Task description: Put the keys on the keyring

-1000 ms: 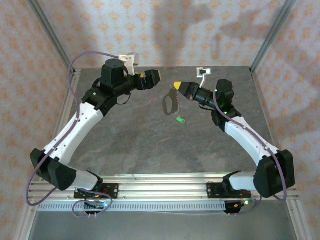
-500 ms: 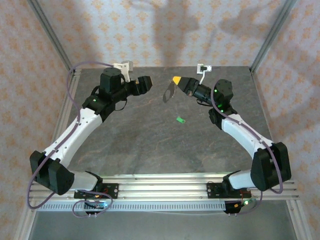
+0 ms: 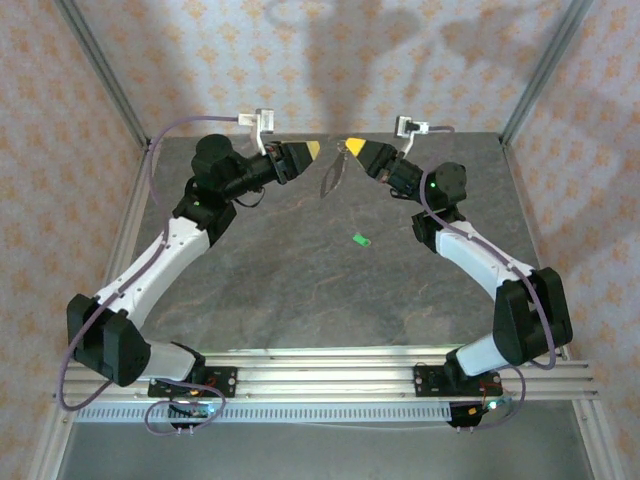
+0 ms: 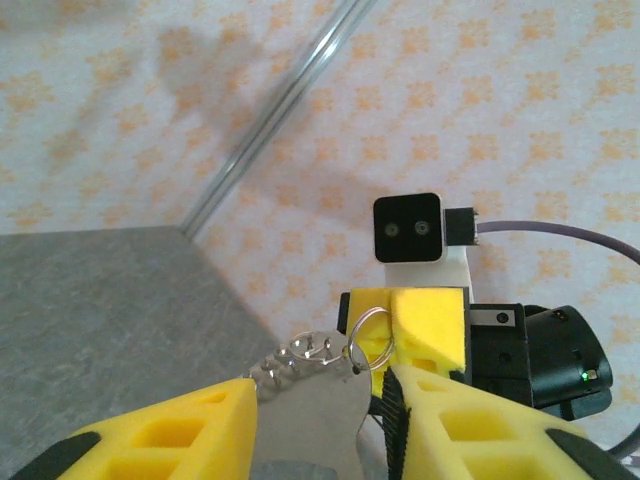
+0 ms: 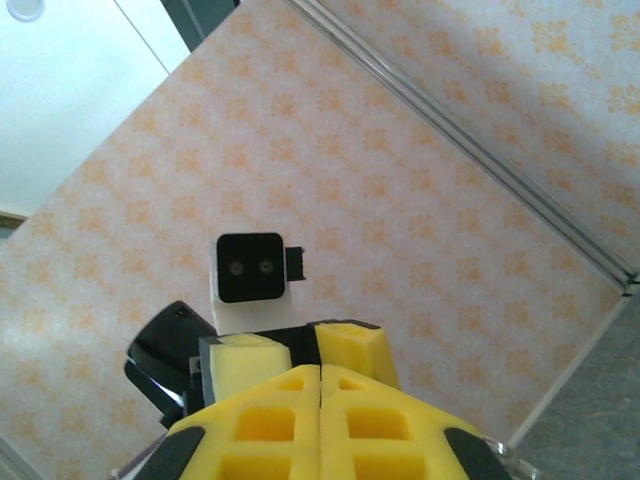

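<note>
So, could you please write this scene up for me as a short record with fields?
left gripper: open, raised, facing the right one, with the keys in front of its fingers
right gripper: shut on the keyring
keyring: thin metal loop, held off the table
keys: jagged bunch hanging at the keyring
small green object: lying on the table, apart from both arms

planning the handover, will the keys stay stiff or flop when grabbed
Probably floppy: the keys hang as a loose jagged chain from the right gripper. Likely light, since a pinch on the thin keyring carries them. They may swing if nudged.
</note>
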You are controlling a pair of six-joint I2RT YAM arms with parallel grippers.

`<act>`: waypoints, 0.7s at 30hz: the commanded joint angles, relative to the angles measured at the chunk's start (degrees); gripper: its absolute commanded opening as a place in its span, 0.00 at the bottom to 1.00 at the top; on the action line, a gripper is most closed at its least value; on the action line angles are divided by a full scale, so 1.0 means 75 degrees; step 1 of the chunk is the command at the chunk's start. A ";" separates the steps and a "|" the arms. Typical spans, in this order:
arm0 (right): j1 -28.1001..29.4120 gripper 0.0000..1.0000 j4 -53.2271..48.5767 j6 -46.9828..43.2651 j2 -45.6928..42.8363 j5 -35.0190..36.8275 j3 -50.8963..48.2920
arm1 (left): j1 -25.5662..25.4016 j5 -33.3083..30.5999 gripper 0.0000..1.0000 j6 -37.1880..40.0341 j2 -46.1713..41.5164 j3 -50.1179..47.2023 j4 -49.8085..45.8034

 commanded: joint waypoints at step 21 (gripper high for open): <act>0.0502 0.00 0.0510 0.0206 0.0246 0.0232 0.0489 | -0.0361 0.0908 0.33 -0.0449 0.0501 0.0407 0.1336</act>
